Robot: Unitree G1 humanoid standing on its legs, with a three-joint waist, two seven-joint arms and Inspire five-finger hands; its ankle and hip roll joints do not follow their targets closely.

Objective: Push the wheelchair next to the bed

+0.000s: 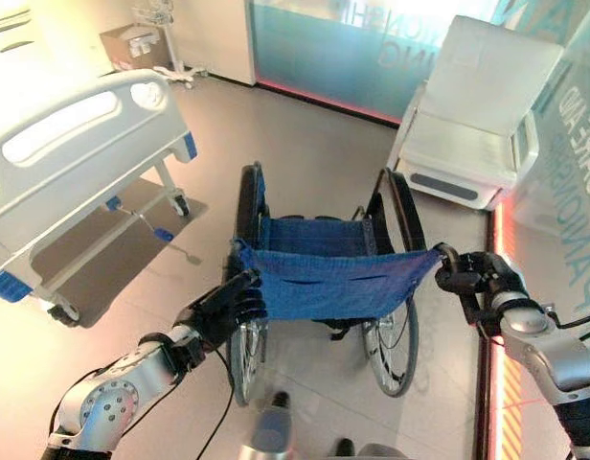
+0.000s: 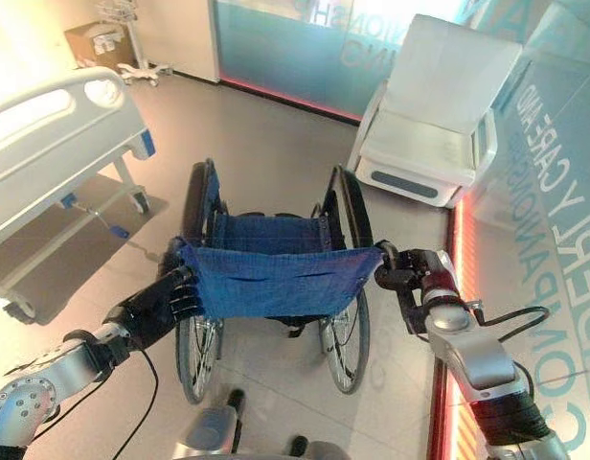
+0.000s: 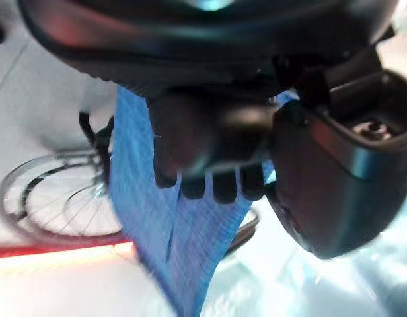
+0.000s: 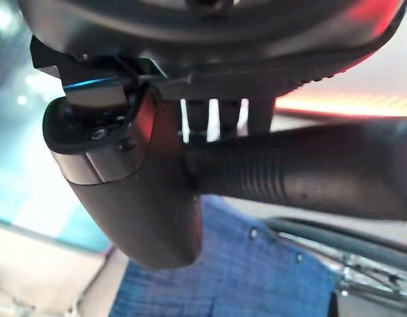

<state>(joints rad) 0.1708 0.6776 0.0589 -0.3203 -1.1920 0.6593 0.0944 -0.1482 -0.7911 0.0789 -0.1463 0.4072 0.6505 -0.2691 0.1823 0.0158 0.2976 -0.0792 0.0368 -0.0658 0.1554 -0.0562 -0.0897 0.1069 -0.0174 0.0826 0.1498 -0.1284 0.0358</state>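
A wheelchair (image 1: 324, 278) with a blue cloth seat and back stands on the floor in front of me, facing away. My left hand (image 1: 228, 309) is curled round the left push handle at the blue backrest's corner (image 3: 157, 218). My right hand (image 1: 467, 273) is curled round the right push handle (image 4: 302, 175), a ribbed black grip seen close in the right wrist view. The bed (image 1: 75, 163), white with a grey footboard and blue corner bumpers, stands at the left, apart from the wheelchair.
A white recliner chair (image 1: 472, 125) stands at the far right by a teal glass wall (image 1: 324, 48). A red-lit strip (image 1: 496, 316) runs along the floor at the right. A cardboard box and a wheeled stand (image 1: 147, 43) are far back left. Open floor lies between bed and wheelchair.
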